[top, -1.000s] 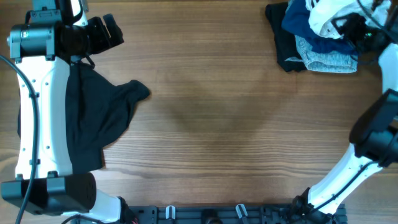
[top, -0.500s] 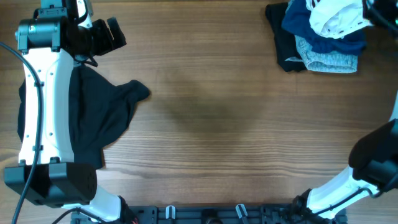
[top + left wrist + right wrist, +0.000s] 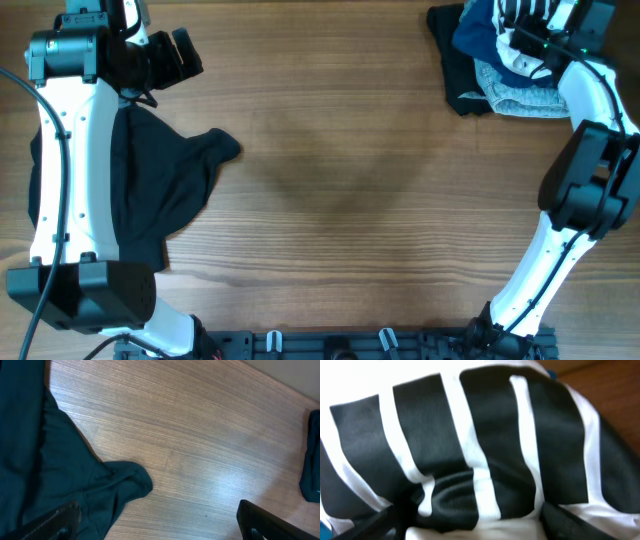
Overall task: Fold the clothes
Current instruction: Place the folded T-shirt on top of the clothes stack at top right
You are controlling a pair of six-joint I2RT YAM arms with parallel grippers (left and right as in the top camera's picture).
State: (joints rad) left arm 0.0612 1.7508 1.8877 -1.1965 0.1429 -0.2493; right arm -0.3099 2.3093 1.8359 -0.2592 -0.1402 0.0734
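Observation:
A plain black garment (image 3: 150, 190) lies crumpled at the table's left side, partly under my left arm; one of its corners (image 3: 125, 480) shows in the left wrist view. My left gripper (image 3: 175, 55) (image 3: 160, 527) hangs open above the bare wood beside it, holding nothing. The white T-shirt (image 3: 512, 12) with black stripes tops a pile at the far right corner. Its striped print (image 3: 470, 445) fills the right wrist view. My right gripper (image 3: 540, 30) (image 3: 477, 527) is pressed onto that shirt, its jaws wide apart, with loose fabric bunched between them.
Under the white shirt the pile holds a blue garment (image 3: 475, 35), a grey one (image 3: 520, 95) and a black one (image 3: 460, 80). A dark cloth edge (image 3: 311, 460) shows at the right of the left wrist view. Brown wooden tabletop (image 3: 350, 180) spans the middle.
My right gripper has moved left over the pile and spread its jaws. The bunched white shirt has settled with its stripes up. The left arm has barely shifted.

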